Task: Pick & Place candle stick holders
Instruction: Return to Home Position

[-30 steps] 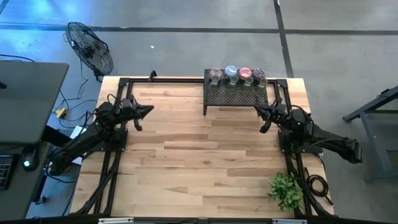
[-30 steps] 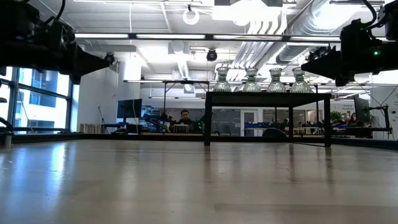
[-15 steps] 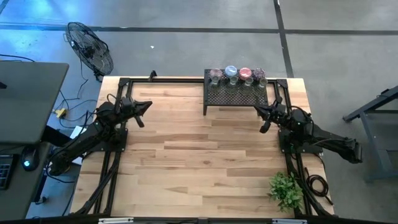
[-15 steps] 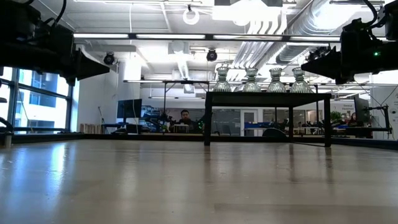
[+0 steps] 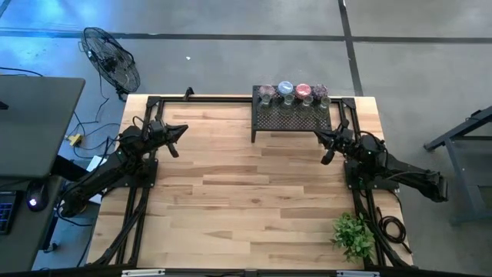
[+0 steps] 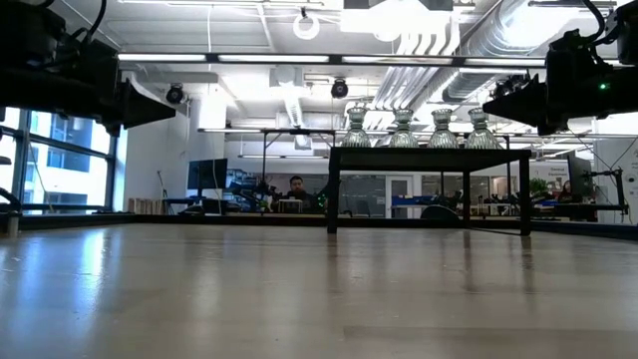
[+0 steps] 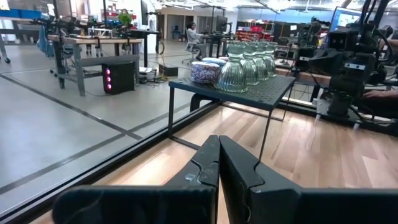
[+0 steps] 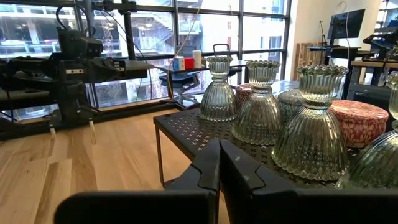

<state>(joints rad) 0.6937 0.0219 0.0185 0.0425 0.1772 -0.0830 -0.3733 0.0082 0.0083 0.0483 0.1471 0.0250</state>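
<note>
Several ribbed, clear glass candle stick holders [image 8: 258,106] stand in a row on their wide bases on a black perforated stand [image 5: 292,117] at the table's far edge, right of the middle. They also show in the low view [image 6: 403,130] and the left wrist view [image 7: 232,73]. My left gripper [image 5: 183,129] hovers shut over the table's far left and points level toward the stand. My right gripper [image 5: 317,135] hovers shut just off the stand's near right corner, level, with the holders [image 5: 266,95] ahead of its fingertips [image 8: 219,144]. Neither gripper holds anything.
Round patterned tins, one blue [image 5: 285,88] and one red [image 8: 357,121], sit on the stand among the holders. A green plant [image 5: 354,235] stands at the near right corner. Black frame rails [image 5: 138,208] run along both side edges. The bare wooden table [image 5: 246,192] lies between the arms.
My left gripper has turned in place, its tip swinging a little toward the table's far edge, and it stays shut. The holders have not moved.
</note>
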